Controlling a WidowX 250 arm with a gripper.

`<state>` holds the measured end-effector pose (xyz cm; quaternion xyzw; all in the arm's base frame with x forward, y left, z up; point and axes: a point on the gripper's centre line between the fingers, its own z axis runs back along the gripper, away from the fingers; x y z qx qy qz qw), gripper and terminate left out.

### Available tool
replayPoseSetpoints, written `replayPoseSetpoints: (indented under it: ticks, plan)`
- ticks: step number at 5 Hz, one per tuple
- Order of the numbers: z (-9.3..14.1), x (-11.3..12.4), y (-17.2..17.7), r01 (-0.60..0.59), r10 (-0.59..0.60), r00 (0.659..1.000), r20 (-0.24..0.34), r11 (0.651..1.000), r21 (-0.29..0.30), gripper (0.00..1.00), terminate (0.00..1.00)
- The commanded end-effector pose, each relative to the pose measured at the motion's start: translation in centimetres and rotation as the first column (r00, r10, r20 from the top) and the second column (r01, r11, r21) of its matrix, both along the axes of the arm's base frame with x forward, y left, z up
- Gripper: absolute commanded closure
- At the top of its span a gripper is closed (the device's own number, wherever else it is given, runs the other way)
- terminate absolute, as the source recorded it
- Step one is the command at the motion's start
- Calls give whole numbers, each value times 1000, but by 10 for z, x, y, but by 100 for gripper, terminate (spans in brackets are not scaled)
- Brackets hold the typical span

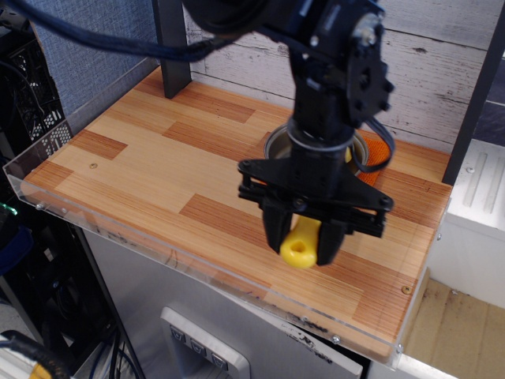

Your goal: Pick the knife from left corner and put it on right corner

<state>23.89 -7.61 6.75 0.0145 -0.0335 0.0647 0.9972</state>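
left corner point(87, 150): we see bare striped wood | centre: our gripper point(304, 237) is clamped on the knife point(301, 244), yellow handle end poking down, held above the tabletop | behind the arm: steel pot point(276, 146) on orange cloth point(380, 154) | right corner point(394, 292): bare wood

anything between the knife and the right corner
Nothing visible does. The gripper holds the knife by its yellow handle above the table, and the bare wood between it and the right corner shows no object. The pot sits behind the arm, off that path.
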Motion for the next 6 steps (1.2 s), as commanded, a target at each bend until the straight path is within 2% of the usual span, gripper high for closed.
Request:
replayPoseSetpoints:
  ticks: [1, 2, 5, 6]
  plan:
    - [-12, 3, -22, 109, -109, 994, -10, 994, -6, 100, 0]
    - [-25, 3, -27, 145, -145, 989, -38, 989, -7, 100, 0]
    - [-52, 2, -39, 127, -128, 986, -103, 992, -12, 100, 0]
    - [-47, 4, -40, 151, -151, 983, -102, 988, -7, 0, 0]
